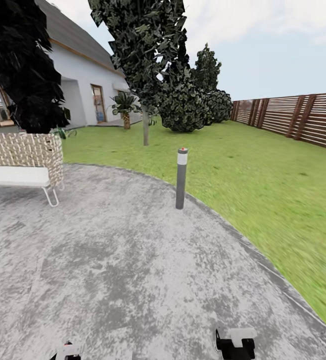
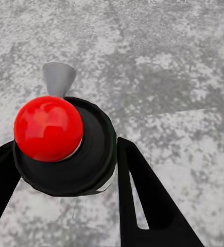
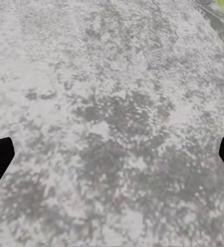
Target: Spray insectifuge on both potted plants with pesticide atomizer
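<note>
At the head view's bottom edge both arms hang low, the left gripper with its black fingers closed against a held object, the right gripper spread wide apart.

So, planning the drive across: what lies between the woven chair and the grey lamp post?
Nothing but bare grey stone patio, as the head view shows; the woven chair and the grey lamp post both stand on it.
</note>
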Tool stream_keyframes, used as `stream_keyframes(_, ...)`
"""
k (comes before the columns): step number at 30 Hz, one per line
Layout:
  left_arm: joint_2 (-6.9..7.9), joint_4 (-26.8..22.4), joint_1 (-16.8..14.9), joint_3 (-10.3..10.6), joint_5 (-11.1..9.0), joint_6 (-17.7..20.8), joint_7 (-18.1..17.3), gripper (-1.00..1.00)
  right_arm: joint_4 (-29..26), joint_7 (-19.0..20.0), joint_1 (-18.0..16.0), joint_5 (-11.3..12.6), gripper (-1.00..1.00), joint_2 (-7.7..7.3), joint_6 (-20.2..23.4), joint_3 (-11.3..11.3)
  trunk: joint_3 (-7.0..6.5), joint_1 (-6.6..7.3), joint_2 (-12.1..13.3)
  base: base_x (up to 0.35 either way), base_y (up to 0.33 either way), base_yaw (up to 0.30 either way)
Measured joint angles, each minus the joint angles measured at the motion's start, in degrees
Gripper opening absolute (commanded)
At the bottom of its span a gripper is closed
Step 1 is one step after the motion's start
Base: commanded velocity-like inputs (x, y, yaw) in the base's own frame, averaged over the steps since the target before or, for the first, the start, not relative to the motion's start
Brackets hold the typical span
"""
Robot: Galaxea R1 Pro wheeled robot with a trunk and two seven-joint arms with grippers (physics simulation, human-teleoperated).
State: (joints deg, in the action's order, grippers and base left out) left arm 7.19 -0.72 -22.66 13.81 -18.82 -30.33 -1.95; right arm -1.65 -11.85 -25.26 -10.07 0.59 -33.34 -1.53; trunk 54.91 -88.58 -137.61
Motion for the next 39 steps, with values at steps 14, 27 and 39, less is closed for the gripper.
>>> stream_keyframes(14, 0.0, 0.0, 0.0, 0.0, 0.0, 0.0, 0.0, -1.0, -0.1, 0.0, 0.4, 0.0, 1.0, 0.0, 0.0, 0.0, 0.0, 0.0, 0.0, 0.331, -0.092, -0.3)
stream_keyframes(27, 0.0, 0.0, 0.0, 0.0, 0.0, 0.0, 0.0, -1.0, -0.1, 0.0, 0.4, 0.0, 1.0, 0.0, 0.0, 0.0, 0.0, 0.0, 0.0, 0.337, -0.026, -0.3)
stream_keyframes(39, 0.0, 0.0, 0.0, 0.0, 0.0, 0.0, 0.0, -1.0, -0.1, 0.0, 0.4, 0.0, 1.0, 0.0, 0.0, 0.0, 0.0, 0.0, 0.0, 0.338, 0.0, -0.3)
